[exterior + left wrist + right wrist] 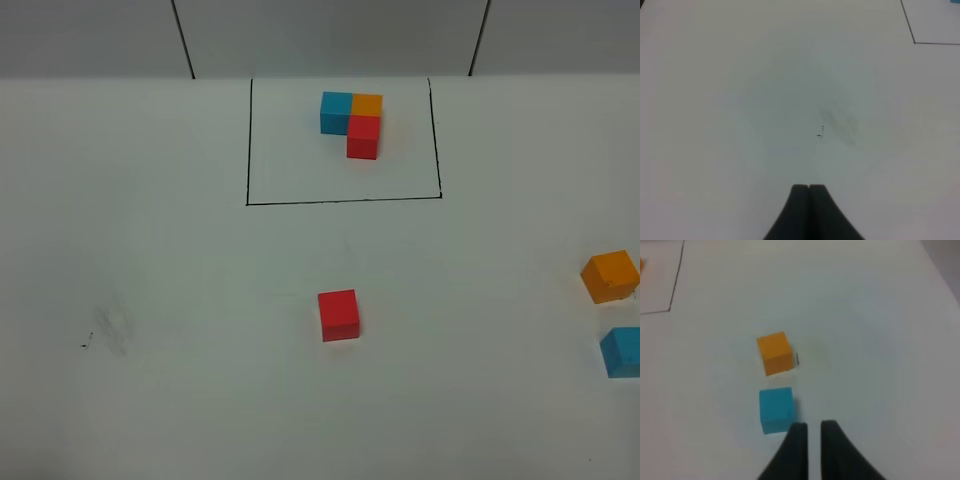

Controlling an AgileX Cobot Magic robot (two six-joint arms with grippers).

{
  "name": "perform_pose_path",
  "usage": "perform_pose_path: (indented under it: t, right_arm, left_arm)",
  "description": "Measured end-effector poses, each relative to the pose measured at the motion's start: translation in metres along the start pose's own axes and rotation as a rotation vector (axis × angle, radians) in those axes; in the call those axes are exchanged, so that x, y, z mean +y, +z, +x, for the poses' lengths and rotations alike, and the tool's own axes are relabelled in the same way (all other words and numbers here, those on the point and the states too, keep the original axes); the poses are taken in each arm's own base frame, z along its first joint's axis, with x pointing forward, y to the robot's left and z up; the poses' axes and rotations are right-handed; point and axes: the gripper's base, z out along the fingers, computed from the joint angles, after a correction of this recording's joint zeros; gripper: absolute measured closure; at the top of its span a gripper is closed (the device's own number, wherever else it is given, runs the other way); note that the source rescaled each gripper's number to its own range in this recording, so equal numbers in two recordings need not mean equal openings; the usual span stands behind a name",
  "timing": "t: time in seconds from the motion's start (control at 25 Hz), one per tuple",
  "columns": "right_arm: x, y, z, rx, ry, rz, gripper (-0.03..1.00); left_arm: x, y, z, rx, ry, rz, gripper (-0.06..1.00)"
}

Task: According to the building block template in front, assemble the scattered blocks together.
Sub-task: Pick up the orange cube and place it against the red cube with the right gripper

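A: From the high camera, where do the loose cubes sit relative to the black-framed blue, orange and red cube template [352,122]?
B: The small red cube [339,314] sits below it; the orange cube [610,276] and blue cube [622,351] lie far right, on the right arm's side.
A: Left wrist?
B: Left gripper [809,188] is closed, holding nothing.
A: Right wrist?
B: Right gripper [810,427] is parted a crack, empty, the blue cube [776,409] just beside one fingertip

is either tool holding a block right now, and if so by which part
Nothing is held. The left tool is shut on nothing over bare table. The right tool stands slightly parted beside the blue block, with nothing between its fingers.
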Motion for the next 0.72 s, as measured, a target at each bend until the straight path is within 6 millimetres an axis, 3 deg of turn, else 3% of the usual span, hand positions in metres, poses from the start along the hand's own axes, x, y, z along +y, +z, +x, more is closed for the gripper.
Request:
perform_pose_path:
  t: [0.16,0.48,0.6,0.72]
  right_arm:
    - [0.0009,0.0,0.0,0.0,-0.048,-0.009,0.74]
    - [0.0028,0.0,-0.0001,-0.002,-0.062,-0.031,0.07]
    - [0.0028,0.0,-0.0002,-0.003,-0.062,-0.031,-0.02]
    - [0.0029,0.0,-0.0003,-0.004,-0.062,-0.032,-0.03]
  left_arm:
    - [0.0,0.0,0.0,0.0,0.0,0.0,0.94]
    - [0.0,0.0,0.0,0.0,0.0,0.0,0.94]
    - [0.0,0.0,0.0,0.0,0.0,0.0,0.94]
    - [0.0,0.0,0.0,0.0,0.0,0.0,0.94]
